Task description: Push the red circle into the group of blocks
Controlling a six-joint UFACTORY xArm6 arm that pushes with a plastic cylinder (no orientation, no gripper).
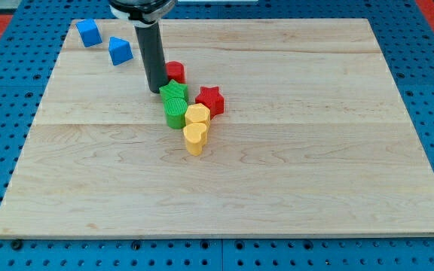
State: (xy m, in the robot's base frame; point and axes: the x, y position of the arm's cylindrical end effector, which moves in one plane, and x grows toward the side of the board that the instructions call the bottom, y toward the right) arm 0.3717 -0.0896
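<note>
The red circle point(175, 72) lies on the wooden board, just above the group and partly hidden by the rod. My tip point(155, 89) rests on the board at the red circle's lower left, touching or nearly touching it, and just left of the green star point(173, 92). The group holds the green star, a green round block point(175, 113), a red star point(210, 99), a yellow block point(198, 115) and a yellow heart point(194, 137), all packed close together near the board's middle.
Two blue blocks lie at the view's top left: a blue cube point(89, 32) and a blue wedge-like block point(120, 50). The wooden board point(315, 150) sits on a blue perforated base.
</note>
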